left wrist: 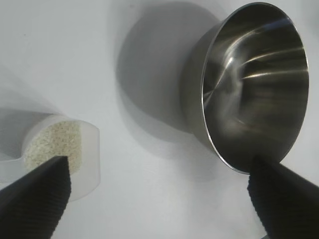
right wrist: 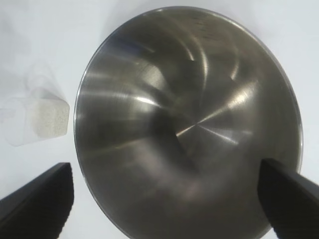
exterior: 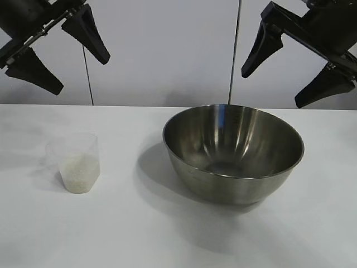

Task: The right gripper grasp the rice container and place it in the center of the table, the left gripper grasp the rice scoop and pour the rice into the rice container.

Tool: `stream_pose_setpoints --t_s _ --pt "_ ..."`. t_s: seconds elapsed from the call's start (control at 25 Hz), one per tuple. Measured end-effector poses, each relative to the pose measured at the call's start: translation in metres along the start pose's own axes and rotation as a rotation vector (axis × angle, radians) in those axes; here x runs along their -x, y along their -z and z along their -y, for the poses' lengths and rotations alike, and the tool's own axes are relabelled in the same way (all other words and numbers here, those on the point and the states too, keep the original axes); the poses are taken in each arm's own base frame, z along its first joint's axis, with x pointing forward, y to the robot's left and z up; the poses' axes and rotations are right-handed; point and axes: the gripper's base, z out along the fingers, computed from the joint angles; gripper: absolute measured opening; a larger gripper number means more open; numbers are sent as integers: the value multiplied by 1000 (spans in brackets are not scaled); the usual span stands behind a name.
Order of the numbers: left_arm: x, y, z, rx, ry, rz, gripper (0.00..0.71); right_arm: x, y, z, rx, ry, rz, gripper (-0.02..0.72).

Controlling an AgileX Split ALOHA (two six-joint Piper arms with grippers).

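Table (exterior: 128, 234): white top, its edges cut off on all sides but the back in the exterior view.
Rice container (exterior: 233, 153): upright steel bowl, right of centre, well apart from the cup; inside bare, though glare blurs the bottom.
Right gripper (exterior: 298, 70): high above the bowl, fingers spread wide, holding nothing; arm cut off by the frame.
Left gripper (exterior: 58, 53): high above the cup, fingers spread wide, holding nothing; arm cut off.
Rice scoop (exterior: 74, 162): clear cup standing at the left; tab handle hard to make out.
Rice (exterior: 80, 173): fills the cup's lower part.
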Motion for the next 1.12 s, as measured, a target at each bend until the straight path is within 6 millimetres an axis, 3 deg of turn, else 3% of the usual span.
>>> stream_pose_setpoints --t_s 0.32,0.6,1.12 --pt "0 0 0 0 0 0 694 0 0 1 -6 6 -2 694" --pt "0 0 0 0 0 0 694 2 -3 21 -204 96 0 694" --pt "0 0 0 1 0 5 694 0 -97 65 -251 -18 -97 694"
